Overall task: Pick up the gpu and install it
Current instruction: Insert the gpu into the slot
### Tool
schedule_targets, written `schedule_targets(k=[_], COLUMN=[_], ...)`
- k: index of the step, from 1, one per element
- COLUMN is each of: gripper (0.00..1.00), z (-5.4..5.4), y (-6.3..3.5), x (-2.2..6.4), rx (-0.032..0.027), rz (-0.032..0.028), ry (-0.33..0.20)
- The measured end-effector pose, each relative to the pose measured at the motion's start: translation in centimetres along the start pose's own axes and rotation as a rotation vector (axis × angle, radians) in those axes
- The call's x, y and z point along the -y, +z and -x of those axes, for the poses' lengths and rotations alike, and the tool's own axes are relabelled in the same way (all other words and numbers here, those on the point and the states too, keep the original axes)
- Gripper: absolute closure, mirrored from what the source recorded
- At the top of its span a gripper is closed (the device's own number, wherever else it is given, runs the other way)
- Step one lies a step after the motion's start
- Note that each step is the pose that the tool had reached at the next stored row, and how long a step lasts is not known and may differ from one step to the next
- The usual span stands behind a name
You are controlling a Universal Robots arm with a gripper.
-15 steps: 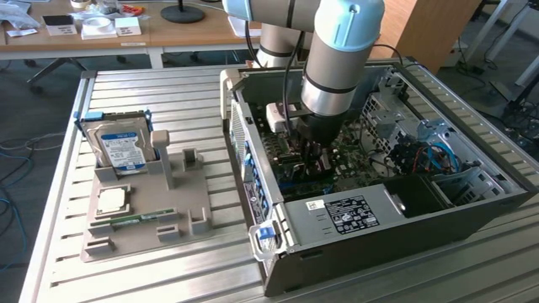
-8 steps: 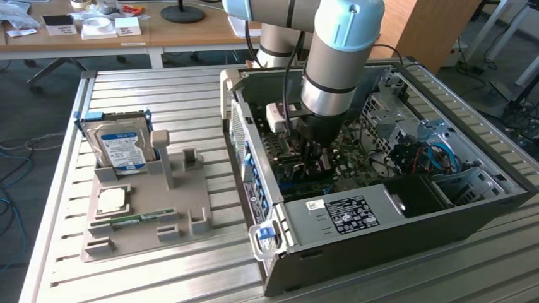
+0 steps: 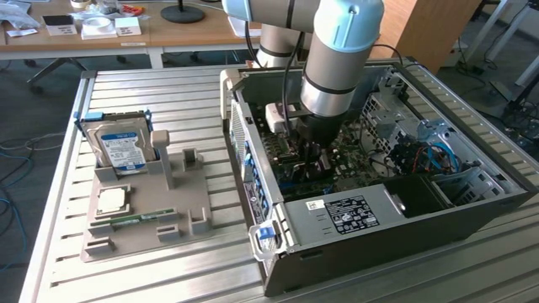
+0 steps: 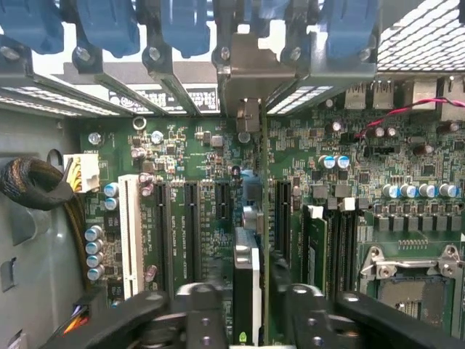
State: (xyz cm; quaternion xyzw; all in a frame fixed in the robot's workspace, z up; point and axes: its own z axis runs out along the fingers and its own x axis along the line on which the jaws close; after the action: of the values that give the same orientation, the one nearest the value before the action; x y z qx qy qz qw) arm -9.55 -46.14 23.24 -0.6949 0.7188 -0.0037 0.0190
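While the arm stands nearly upright inside the open grey metal computer case (image 3: 404,208), its tool (image 4: 247,302) is opening to let go of the gpu (image 4: 247,291), a thin dark card seen edge-on between the black fingers (image 4: 200,305). Directly beyond the tool, the card's pale metal bracket (image 4: 251,87) meets the case's rear slot openings. Beneath it lies the green motherboard (image 4: 203,153), studded with long black slots and small silver capacitors. Well apart from the tool, a boxy silver hard drive (image 3: 122,148) stands on the ribbed metal desk (image 3: 168,278).
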Motion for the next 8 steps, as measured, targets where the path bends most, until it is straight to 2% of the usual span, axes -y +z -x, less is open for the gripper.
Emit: schedule_targets(k=[1,3,4,8], gripper=[0.55,0.55,0.48,0.48], z=[0.0,-0.01,0.0,-0.01], y=[0.0,-0.01,-0.01,-0.01], x=[0.01,0.01,0.01,0.0], rx=[-0.0001,-0.0002,-0.0002,-0.0001], rz=[0.0001,0.0001,0.0002,0.0001], ry=[0.0,0.0,0.0,0.0])
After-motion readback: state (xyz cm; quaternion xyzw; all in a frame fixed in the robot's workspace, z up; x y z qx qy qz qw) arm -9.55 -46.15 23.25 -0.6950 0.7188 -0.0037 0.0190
